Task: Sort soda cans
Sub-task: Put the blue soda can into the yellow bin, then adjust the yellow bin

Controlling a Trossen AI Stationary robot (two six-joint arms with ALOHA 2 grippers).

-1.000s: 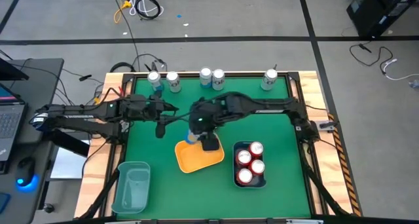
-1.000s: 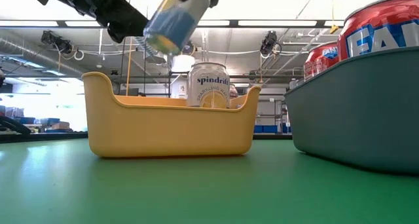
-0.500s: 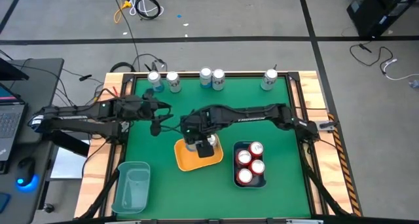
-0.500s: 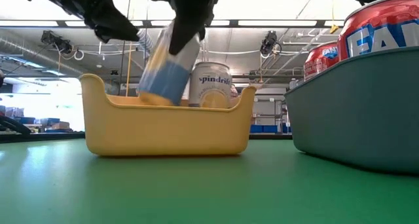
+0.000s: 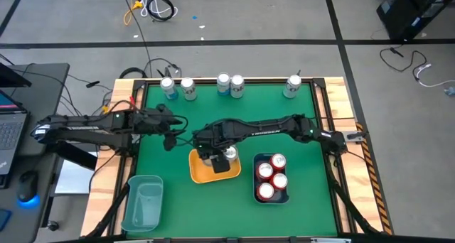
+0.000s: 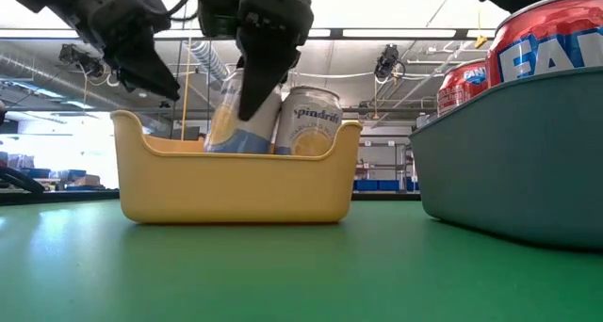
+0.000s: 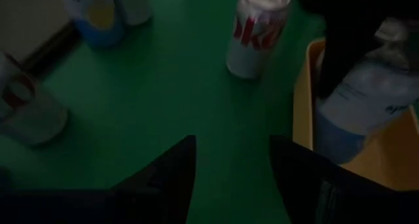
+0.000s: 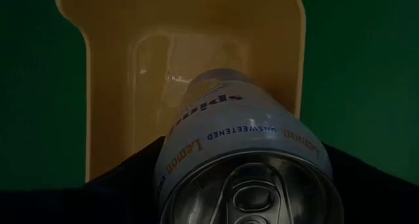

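A lemon can (image 8: 245, 165) is clamped between the fingers of the right gripper (image 5: 217, 155) and tilted into the yellow bin (image 6: 231, 176), likely so its base meets the floor beside the can already inside (image 6: 311, 120). The held can hangs directly under the gripper. The left gripper (image 7: 229, 168), jaws apart and empty, is moving in the air near the bin.

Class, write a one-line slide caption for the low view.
Right gripper lowers a tilted can into the yellow bin beside an upright can.
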